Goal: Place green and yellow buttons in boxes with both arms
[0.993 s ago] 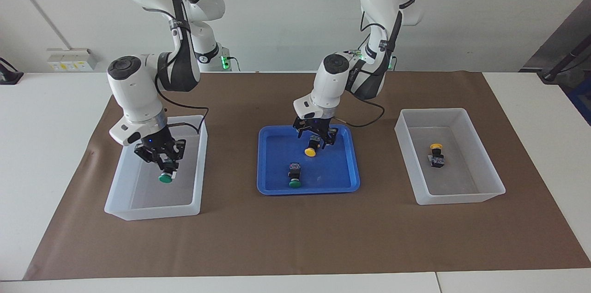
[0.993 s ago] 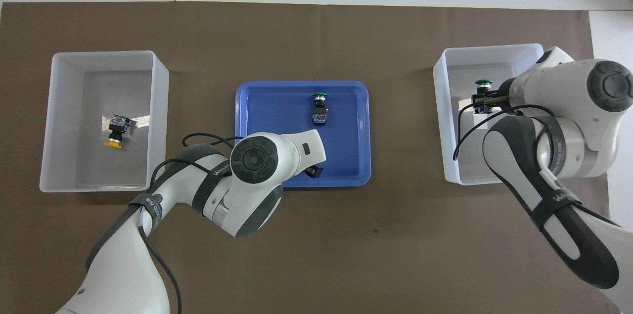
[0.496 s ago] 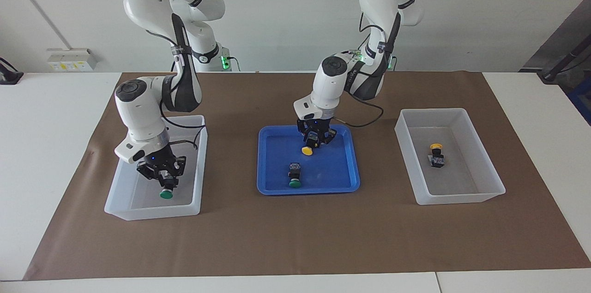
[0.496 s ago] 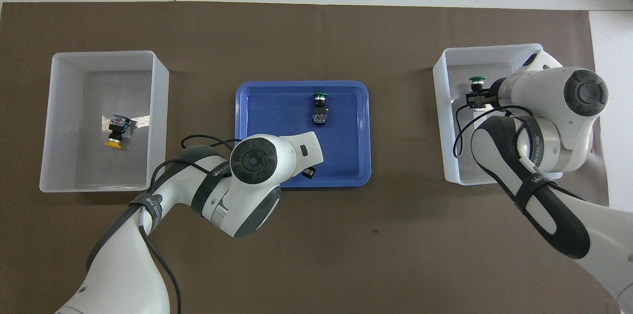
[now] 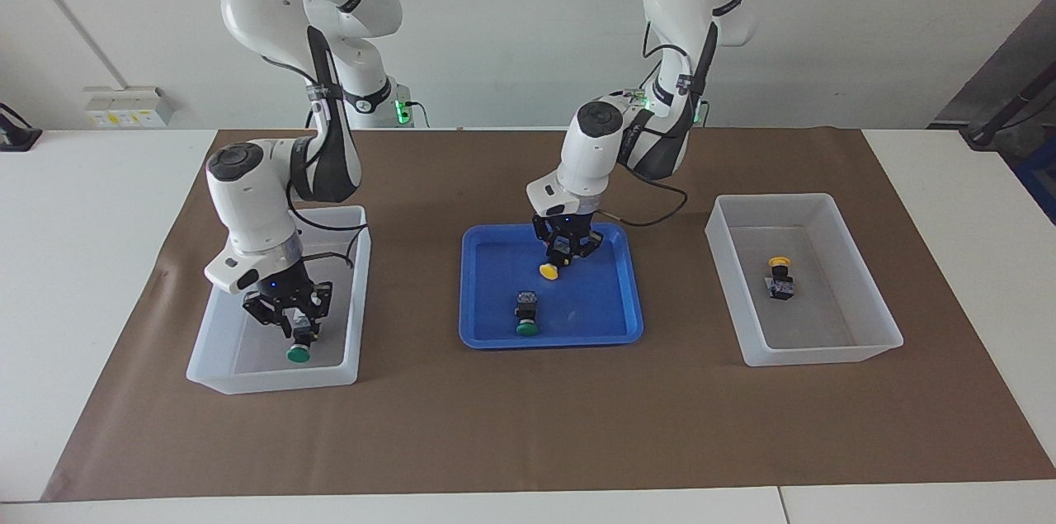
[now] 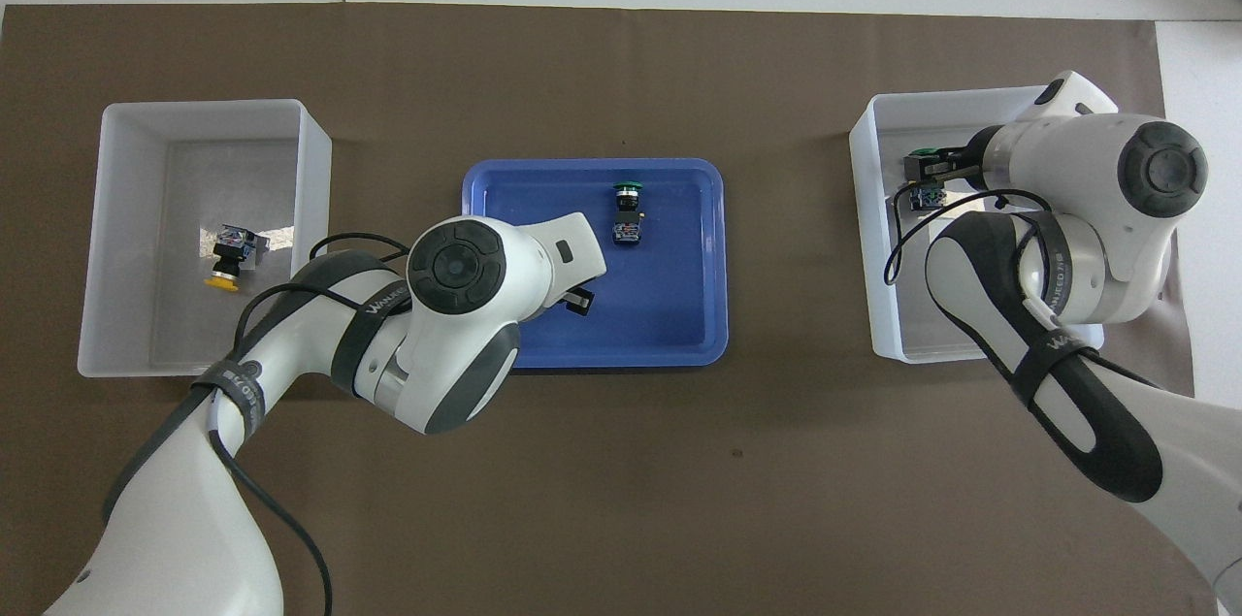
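Observation:
My left gripper [image 5: 563, 253] is low in the blue tray [image 5: 495, 330], shut on the dark body of a yellow button [image 5: 549, 270]. My left arm hides that button from overhead. A green button [image 5: 525, 316] [image 6: 628, 204] lies loose on the tray, farther from the robots. My right gripper [image 5: 295, 326] [image 6: 925, 172] is down inside the box [image 5: 272, 380] [image 6: 878, 257] at the right arm's end. A second green button [image 5: 298, 353] is directly under it, cap away from the robots, near the floor. The other box [image 5: 825, 355] [image 6: 92, 238] holds a yellow button [image 5: 779, 276] [image 6: 228, 257].
Everything stands on a brown mat [image 5: 528, 425] spread over the white table. The tall box walls surround my right gripper. Black cables loop from both wrists, one over the tray's rim nearest the robots.
My left gripper has shut on the yellow button in the tray. My right gripper has sunk deeper into its box with the green button.

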Available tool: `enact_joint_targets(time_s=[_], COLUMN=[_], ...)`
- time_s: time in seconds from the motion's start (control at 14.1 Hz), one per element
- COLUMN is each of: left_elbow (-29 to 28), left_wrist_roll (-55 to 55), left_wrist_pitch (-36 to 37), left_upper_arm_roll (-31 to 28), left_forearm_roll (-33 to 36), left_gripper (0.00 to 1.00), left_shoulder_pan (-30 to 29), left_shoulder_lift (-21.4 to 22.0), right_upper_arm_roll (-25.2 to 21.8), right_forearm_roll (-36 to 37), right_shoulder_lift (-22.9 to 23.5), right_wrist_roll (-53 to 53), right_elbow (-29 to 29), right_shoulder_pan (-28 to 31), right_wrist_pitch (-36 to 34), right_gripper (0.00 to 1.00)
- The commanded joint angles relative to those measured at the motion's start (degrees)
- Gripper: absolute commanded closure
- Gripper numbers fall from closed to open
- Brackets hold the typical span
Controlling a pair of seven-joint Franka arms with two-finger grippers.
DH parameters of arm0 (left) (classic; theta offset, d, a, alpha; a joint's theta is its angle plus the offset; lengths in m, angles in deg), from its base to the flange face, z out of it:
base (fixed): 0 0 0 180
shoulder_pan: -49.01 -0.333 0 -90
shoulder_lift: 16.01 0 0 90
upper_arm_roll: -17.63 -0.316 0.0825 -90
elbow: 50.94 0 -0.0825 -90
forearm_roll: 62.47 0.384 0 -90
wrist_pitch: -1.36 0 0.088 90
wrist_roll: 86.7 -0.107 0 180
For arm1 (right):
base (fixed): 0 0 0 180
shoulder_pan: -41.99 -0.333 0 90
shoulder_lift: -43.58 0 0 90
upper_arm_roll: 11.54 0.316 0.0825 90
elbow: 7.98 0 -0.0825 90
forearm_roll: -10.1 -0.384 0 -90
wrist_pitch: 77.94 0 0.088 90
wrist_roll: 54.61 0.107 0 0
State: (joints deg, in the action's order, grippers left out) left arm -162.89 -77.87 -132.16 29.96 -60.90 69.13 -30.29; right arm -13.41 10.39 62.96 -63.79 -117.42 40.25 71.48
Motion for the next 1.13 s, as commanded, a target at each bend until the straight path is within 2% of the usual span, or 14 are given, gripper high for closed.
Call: enact_joint_targets(time_s=[0.0, 0.14, 0.28, 0.35, 0.64, 0.71, 0.92, 1.06], left_elbow=[3.7, 7.3, 9.7, 9.6, 8.7, 7.7, -2.5, -8.3], left_wrist_roll=[-0.2, -0.3, -0.3, -0.5, -9.3, -10.4, -15.0, -16.5], left_wrist_pitch=[8.3, 13.3, 18.1, 19.9, 20.8, 20.8, 14.5, 11.6], left_upper_arm_roll=[0.4, 0.5, 0.5, 0.5, 0.2, 0.1, -0.1, -0.1], left_forearm_roll=[0.3, -3.3, -5.3, -5.8, -6.3, -6.4, -6.4, -6.4], left_gripper=[1.00, 1.00, 1.00, 1.00, 1.00, 1.00, 1.00, 1.00], left_shoulder_pan=[-4.2, -8.9, -13.3, -16.4, -27.9, -30.3, -36.0, -37.3], left_shoulder_lift=[5.0, 5.5, 6.4, 7.1, 8.3, 8.6, 12.4, 14.4], right_upper_arm_roll=[1.1, 2.6, 5.0, 5.7, 5.9, 5.9, 6.0, 6.0], right_forearm_roll=[-1.5, -1.4, -1.3, -1.0, -0.1, -0.2, -0.1, -0.4], right_shoulder_lift=[-5.3, -9.0, -9.6, -9.5, -6.6, -5.1, -0.6, 1.8], right_wrist_roll=[2.0, 6.9, 10.5, 13.3, 26.4, 28.1, 31.2, 33.3], right_elbow=[0.4, 1.0, 3.8, 4.1, 6.0, 6.9, 8.6, 8.9], right_shoulder_pan=[0.0, -0.4, -0.5, -0.6, -8.6, -9.9, -13.2, -16.3], right_wrist_pitch=[-7.1, -12.9, -17.7, -17.7, -14.6, -14.3, -10.0, -7.3], right_gripper=[0.00, 0.00, 0.00, 0.00, 0.00, 0.00, 0.00, 0.00])
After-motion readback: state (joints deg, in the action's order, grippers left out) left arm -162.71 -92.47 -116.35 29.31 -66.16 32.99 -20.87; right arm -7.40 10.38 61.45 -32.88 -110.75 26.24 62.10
